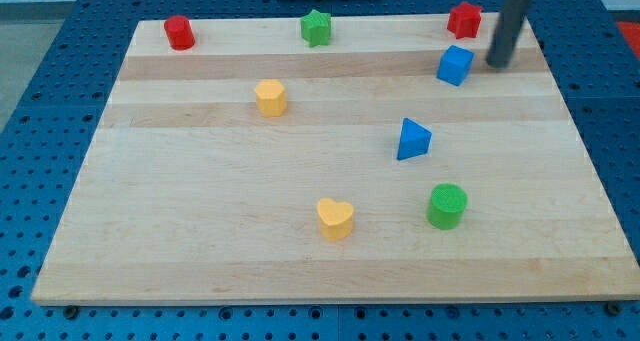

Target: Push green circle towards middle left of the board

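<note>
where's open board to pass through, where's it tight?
Open: the view's left, below yellow hexagon and left of yellow heart; also the strip right of green circle. Tight: top right, where my tip sits by blue cube and red star.

No readable text, label, brand, number or sign found anywhere in camera view; none seen on table [200, 261]; none on coloured blocks; none on blue perforated surface [40, 71] around it.

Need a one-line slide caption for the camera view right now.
My tip sits at the view's top right beside the blue cube, far from the green circle.
</note>
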### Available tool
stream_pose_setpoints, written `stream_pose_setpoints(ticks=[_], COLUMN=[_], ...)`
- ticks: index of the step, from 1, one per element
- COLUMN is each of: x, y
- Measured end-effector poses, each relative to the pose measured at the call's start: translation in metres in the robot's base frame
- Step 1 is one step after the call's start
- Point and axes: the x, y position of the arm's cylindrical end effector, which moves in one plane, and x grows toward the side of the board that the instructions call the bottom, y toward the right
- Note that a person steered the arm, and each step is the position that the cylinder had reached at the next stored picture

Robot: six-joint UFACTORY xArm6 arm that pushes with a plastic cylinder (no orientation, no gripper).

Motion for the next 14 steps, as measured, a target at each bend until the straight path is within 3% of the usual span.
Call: stream_pose_setpoints(ticks=[2,4,5,7,8,9,11,13,14], x=[0.095,0.21,0.224,0.224,0.205,0.181,0.173,0.128,0.128], y=[0.084,0.063,0.017,-0.129,-0.183,-0.211,-0.208,-0.301,-0.327])
